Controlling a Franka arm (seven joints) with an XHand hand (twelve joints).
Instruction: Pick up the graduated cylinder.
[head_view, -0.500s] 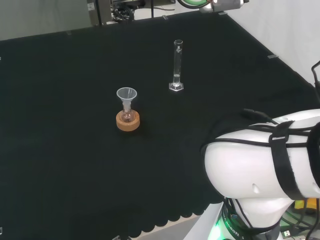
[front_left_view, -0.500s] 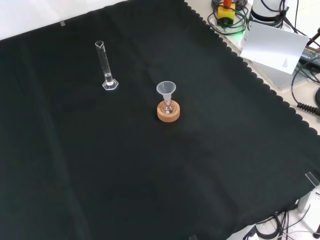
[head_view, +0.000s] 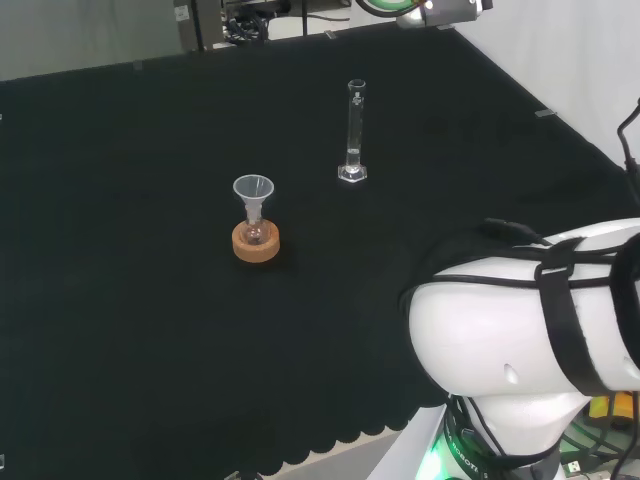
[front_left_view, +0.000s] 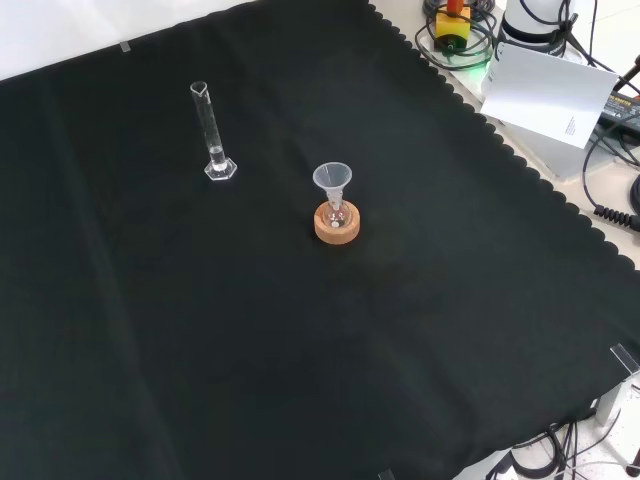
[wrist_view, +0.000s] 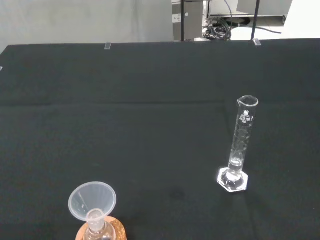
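Graduated cylinder untouched on the cloth; the pick-up looks barely begun.

The tall, narrow clear-glass graduated cylinder (head_view: 353, 130) stands upright on its hexagonal foot on the black cloth (head_view: 120, 330), free of any contact. Taking it as the landmark, a small clear flask with a plastic funnel in its neck (front_left_view: 333, 190) sits on a round cork ring (front_left_view: 337, 224) well apart from it, lower right in the front view. By my judgement the approach, the grasp and the lift all remain. Whether the hand is open or closed, I cannot tell.
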